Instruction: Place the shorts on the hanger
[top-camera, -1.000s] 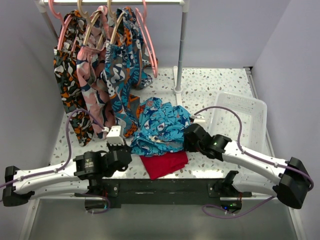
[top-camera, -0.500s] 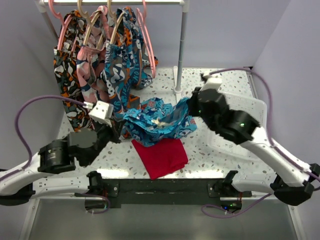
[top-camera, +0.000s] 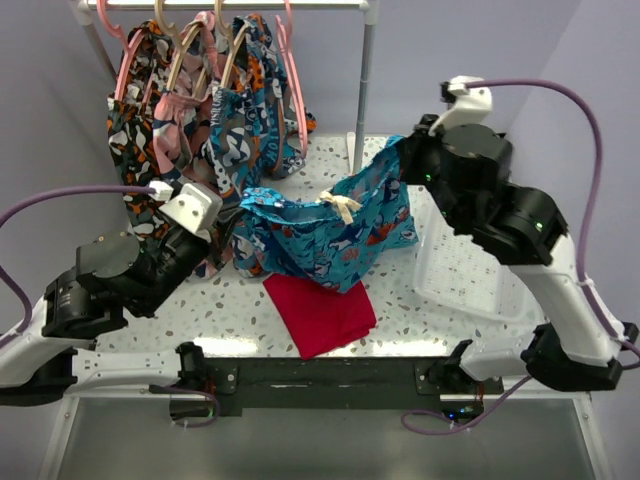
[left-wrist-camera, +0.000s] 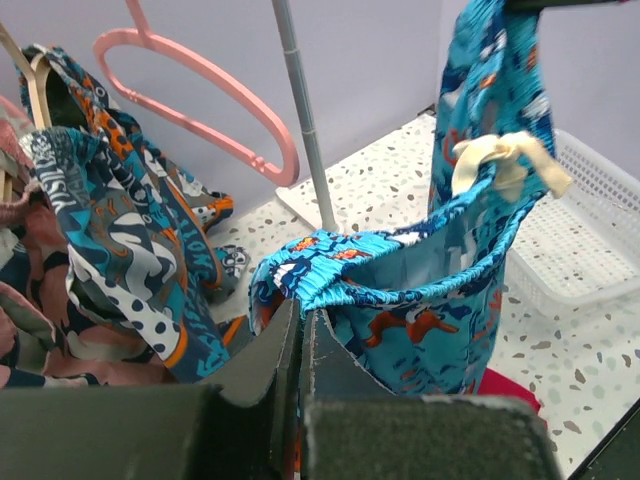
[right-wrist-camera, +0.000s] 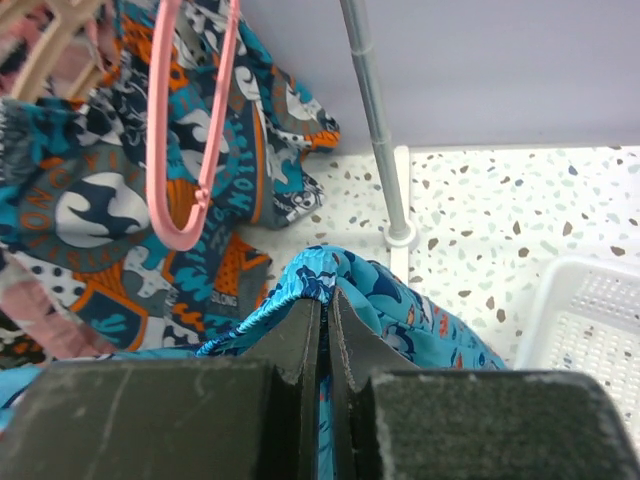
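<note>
The turquoise shorts (top-camera: 330, 238) hang in the air, stretched between both grippers, waistband up, with the cream drawstring bow (top-camera: 340, 206) in the middle. My left gripper (top-camera: 236, 224) is shut on the waistband's left end (left-wrist-camera: 300, 285). My right gripper (top-camera: 401, 160) is shut on the right end and stands higher (right-wrist-camera: 322, 285). The pink hanger (top-camera: 300, 95) hangs on the rail just right of the other garments, behind and left of the shorts. It also shows in the left wrist view (left-wrist-camera: 200, 72) and the right wrist view (right-wrist-camera: 162, 150).
A red cloth (top-camera: 322, 312) lies on the table under the shorts. A white basket (top-camera: 485, 265) sits at the right. The rack's upright pole (top-camera: 364, 100) stands behind the shorts. Darker patterned shorts (top-camera: 200, 150) hang on wooden hangers at the left.
The shorts lay crumpled on the table; the right gripper shut on them and both arms rose, lifting and spreading them. The right arm climbed farther, up and back.
</note>
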